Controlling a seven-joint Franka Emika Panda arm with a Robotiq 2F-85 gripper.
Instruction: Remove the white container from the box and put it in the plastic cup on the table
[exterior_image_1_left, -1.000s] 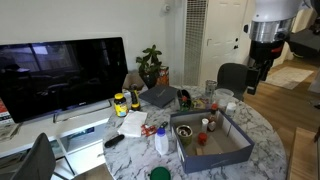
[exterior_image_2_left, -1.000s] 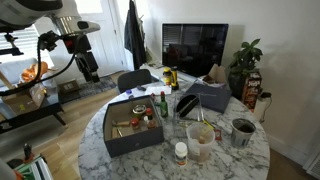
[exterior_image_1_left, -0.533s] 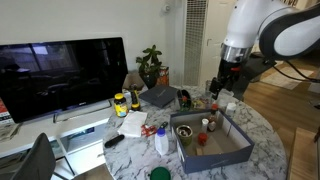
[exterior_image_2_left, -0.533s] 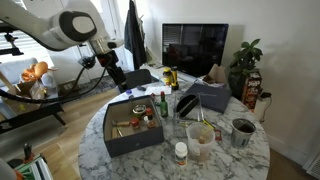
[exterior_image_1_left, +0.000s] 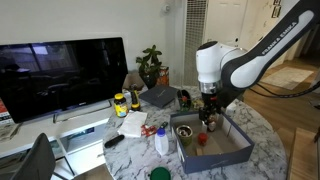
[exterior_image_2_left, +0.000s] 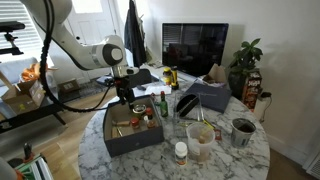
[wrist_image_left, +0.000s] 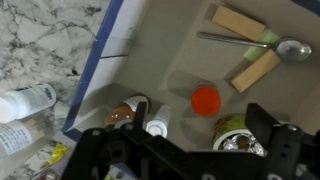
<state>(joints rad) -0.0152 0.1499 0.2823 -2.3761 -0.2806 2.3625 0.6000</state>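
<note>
Marble table holds box; my gripper hangs over it, jaws spread wide. Inside, by its blue wall, white container sits near red cap, well apart from cup.

1. Home living room, lived-in and cluttered.
2. Large flat television against the wall, leafy houseplant just beside it.
3. Round marble table, dark coat hanging behind, wooden floor.
</note>
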